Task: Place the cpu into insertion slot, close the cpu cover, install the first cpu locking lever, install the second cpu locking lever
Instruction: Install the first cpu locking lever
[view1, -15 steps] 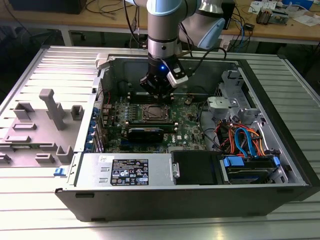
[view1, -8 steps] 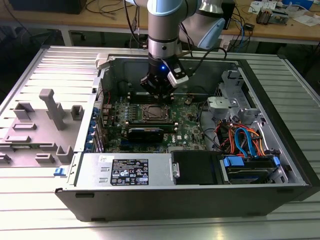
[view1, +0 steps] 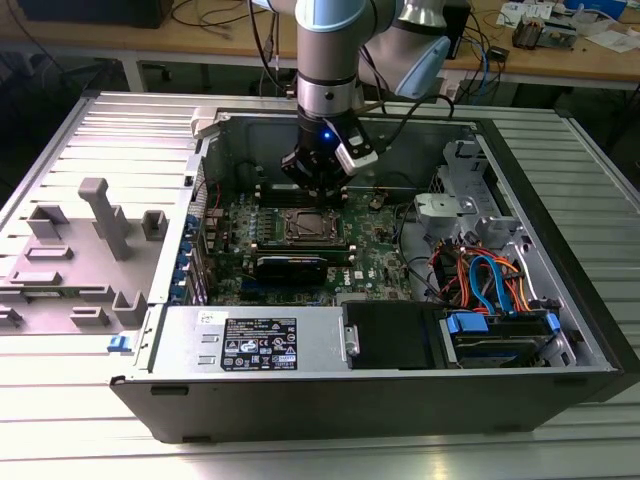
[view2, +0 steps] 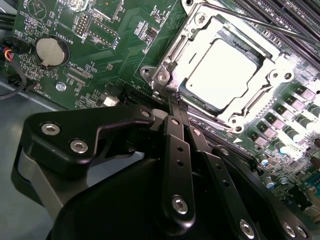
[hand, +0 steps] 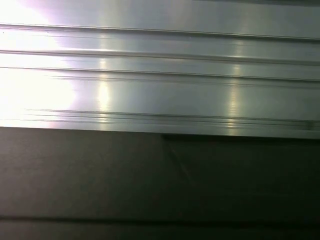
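Note:
In the second wrist view the cpu (view2: 225, 75), a flat silver square, lies in the insertion slot (view2: 165, 75) on the green board. The cpu cover (view2: 182, 50), a silvery frame, lies flat down around it. A thin locking lever (view2: 260, 22) runs along one side of the slot, and another lever (view2: 212, 121) lies along the side nearest my fingers. My gripper (view2: 173, 106) is shut, its black fingertips pressed together at the slot's corner beside that lever's end. In the exterior view my gripper (view1: 318, 190) hangs just above the insertion slot (view1: 303, 226) inside the open computer case.
A black card (view1: 290, 265) lies just in front of the slot, with a power supply (view1: 250, 345) beyond it. Coloured cables (view1: 480, 275) and a drive cage fill the exterior view's right. A coin battery (view2: 51, 51) sits on the board. A grey fixture (view1: 90, 250) stands outside the case.

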